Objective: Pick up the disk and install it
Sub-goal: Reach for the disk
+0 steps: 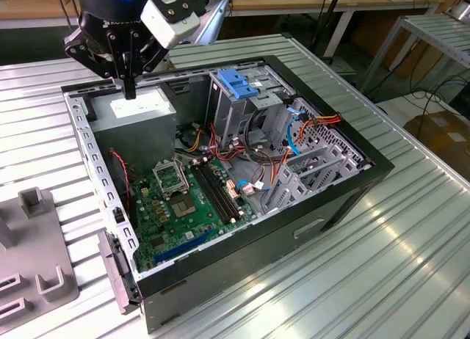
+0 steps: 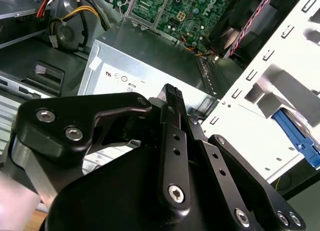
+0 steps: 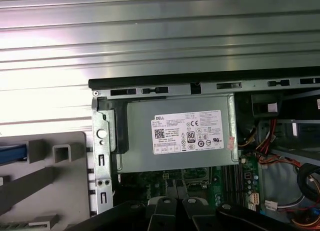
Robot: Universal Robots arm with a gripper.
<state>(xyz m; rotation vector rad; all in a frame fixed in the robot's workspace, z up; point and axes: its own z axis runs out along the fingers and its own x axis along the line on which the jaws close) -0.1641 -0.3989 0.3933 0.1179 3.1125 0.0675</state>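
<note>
- End effector [image 1: 130,89], upper left of the exterior view: fingers pressed together, empty, over the grey box [image 1: 139,113].
- Disk [image 3: 11,153]: blue edge at middle left of the first wrist view, in the grey holder [image 3: 60,191].

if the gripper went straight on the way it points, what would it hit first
Most likely the top of the power supply box: the gripper points down right above it. Depth is unclear, so the exact landing spot is uncertain.

The exterior view overlooks the whole computer case [image 1: 242,260]; close above, both my wrist views share its grey box [image 3: 175,158] [image 2: 150,56].
</note>
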